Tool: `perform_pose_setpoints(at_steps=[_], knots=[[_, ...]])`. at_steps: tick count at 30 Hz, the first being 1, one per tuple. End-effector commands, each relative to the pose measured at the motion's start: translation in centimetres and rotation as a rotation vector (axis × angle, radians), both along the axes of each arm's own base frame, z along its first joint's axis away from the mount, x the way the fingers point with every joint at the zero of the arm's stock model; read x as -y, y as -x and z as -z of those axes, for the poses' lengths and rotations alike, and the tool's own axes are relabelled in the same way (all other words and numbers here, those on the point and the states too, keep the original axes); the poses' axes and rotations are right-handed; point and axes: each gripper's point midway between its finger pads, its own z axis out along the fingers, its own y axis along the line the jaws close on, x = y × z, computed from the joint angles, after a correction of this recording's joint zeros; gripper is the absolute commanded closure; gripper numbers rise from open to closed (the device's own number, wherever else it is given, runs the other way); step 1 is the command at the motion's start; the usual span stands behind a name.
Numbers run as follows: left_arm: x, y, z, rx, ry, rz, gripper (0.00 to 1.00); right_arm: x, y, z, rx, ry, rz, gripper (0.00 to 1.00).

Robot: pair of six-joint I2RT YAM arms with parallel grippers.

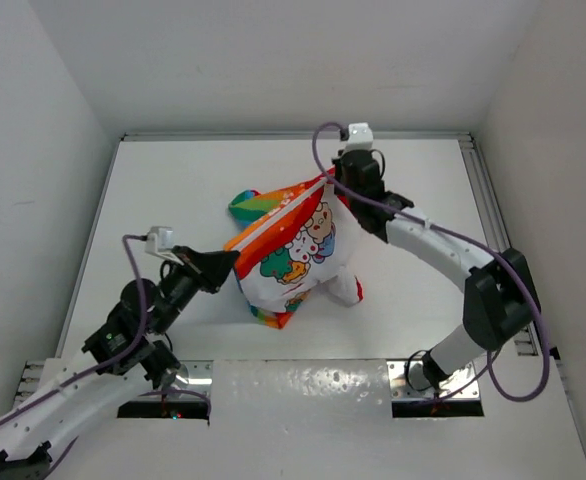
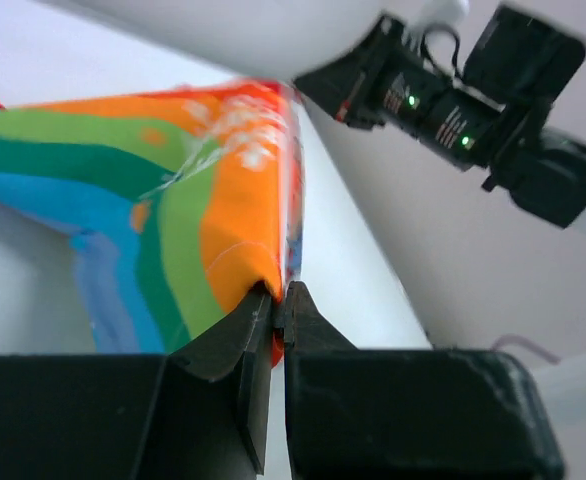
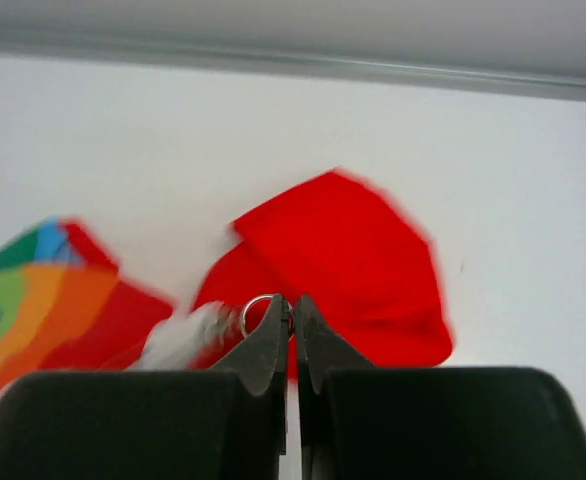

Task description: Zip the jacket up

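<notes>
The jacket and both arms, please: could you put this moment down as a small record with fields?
jacket: stretched between the two arms, cartoon print facing up
left jaws: shut on the rainbow-striped near edge
right jaws: shut at the far end, a small metal ring at their tips
red hood: below the right jaws, against the white table
zipper: edge pulled taut; how far it is closed cannot be told
</notes>
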Motion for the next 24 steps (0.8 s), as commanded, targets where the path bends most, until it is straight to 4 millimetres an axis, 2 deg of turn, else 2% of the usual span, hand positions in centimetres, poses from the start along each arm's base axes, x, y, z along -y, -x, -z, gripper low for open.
perform_pose_setpoints(at_steps=[1, 2, 3, 6, 8, 11, 15, 16, 18, 19, 20, 21, 22, 23, 24], knots=[[-4.8, -0.6, 0.6, -0.015, -0.061, -0.213, 1.0, 7.3, -4.7, -2.7, 0.067, 0.032, 0.247, 1.0], [-5.4, -0.5, 1.1, -0.044, -0.048, -0.243, 1.0, 8.2, -5.2, -2.5, 0.059, 0.015, 0.268, 1.0], [-6.0, -0.5, 1.2, -0.047, -0.04, -0.268, 1.0, 10.2, -5.8, -2.4, 0.051, 0.006, 0.312, 1.0], [-7.2, -0.4, 1.1, -0.057, -0.008, -0.322, 1.0, 12.4, -6.0, -1.8, 0.034, -0.008, 0.358, 1.0], [-7.8, -0.6, 1.4, -0.071, -0.003, -0.358, 1.0, 12.8, -5.8, -2.0, 0.042, -0.003, 0.366, 1.0], [-7.4, -0.8, 0.9, -0.055, 0.009, -0.348, 1.0, 12.2, -5.6, -1.5, 0.024, -0.028, 0.332, 1.0], [-5.2, -1.4, 1.8, -0.079, -0.02, -0.283, 1.0, 8.8, -5.0, -1.2, 0.01, -0.135, 0.161, 1.0], [-4.9, -1.6, 2.2, -0.09, -0.034, -0.278, 0.99, 8.4, -4.6, -0.6, -0.008, -0.168, 0.149, 1.0], [-4.1, -2.0, 3.0, -0.125, -0.073, -0.264, 0.82, 7.7, -4.0, -1.1, -0.007, -0.211, 0.114, 1.0], [-3.6, -2.1, 3.2, -0.137, -0.083, -0.251, 0.57, 7.1, -3.6, -1.1, -0.012, -0.246, 0.091, 1.0], [-3.3, -2.3, 3.2, -0.144, -0.091, -0.245, 0.45, 6.9, -3.1, -0.7, -0.02, -0.26, 0.079, 1.0], [-2.7, -2.6, 3.9, -0.17, -0.122, -0.233, 0.19, 6.6, -2.6, -1.6, -0.008, -0.287, 0.064, 1.0], [-2.5, -2.8, 3.0, -0.168, -0.124, -0.235, 0.12, 6.2, -2.2, -1.7, -0.018, -0.298, 0.04, 0.93], [-2.3, -3.2, 3.1, -0.184, -0.151, -0.242, 0.08, 6.2, -1.8, -1.7, -0.034, -0.3, 0.033, 0.85], [-2.8, -3.5, 2.4, -0.176, -0.164, -0.271, 0.06, 6.1, -1.4, -2.4, -0.034, -0.307, 0.026, 0.78]])
